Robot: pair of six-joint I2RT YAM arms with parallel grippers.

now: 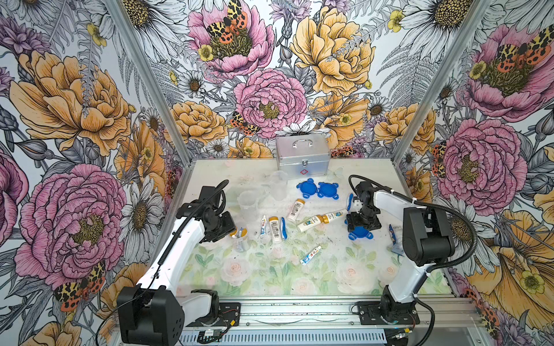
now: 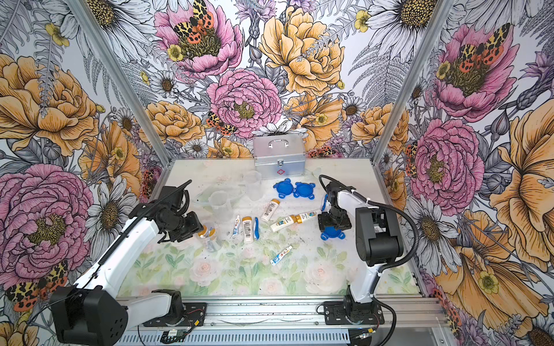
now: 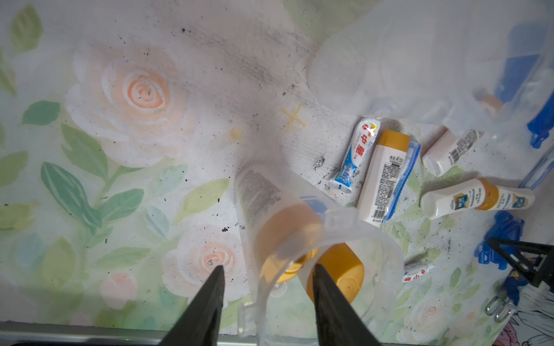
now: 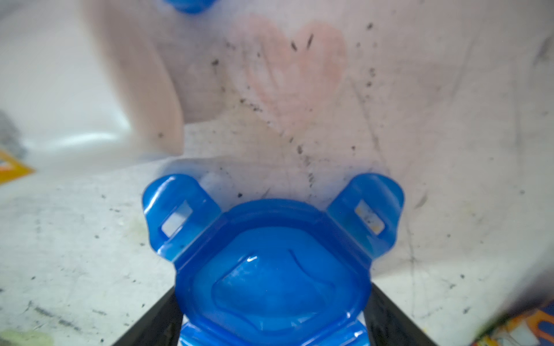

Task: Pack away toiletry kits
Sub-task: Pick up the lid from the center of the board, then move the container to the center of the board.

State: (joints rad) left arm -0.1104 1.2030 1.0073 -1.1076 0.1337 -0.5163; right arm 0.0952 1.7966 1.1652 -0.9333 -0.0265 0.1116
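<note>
An upright clear cup (image 1: 241,241) (image 3: 386,248) holds yellow-capped white bottles (image 3: 344,269). My left gripper (image 1: 232,230) (image 3: 267,266) straddles its rim, one finger inside and one outside, with a gap still showing on both sides of the wall. My right gripper (image 1: 359,230) (image 4: 273,290) is shut on a blue clip-tab lid (image 4: 269,269) (image 1: 359,233), a finger against each side. Loose bottles (image 1: 275,229) (image 1: 311,224), white-blue tubes (image 1: 263,224) (image 1: 310,255) and a toothbrush (image 1: 283,227) lie mid-table.
Two empty clear cups (image 1: 248,203) (image 1: 278,185) stand behind the left gripper. Two more blue lids (image 1: 307,187) (image 1: 327,190) lie in front of the silver case (image 1: 302,155) at the back. Another tube (image 1: 392,232) lies by the right arm.
</note>
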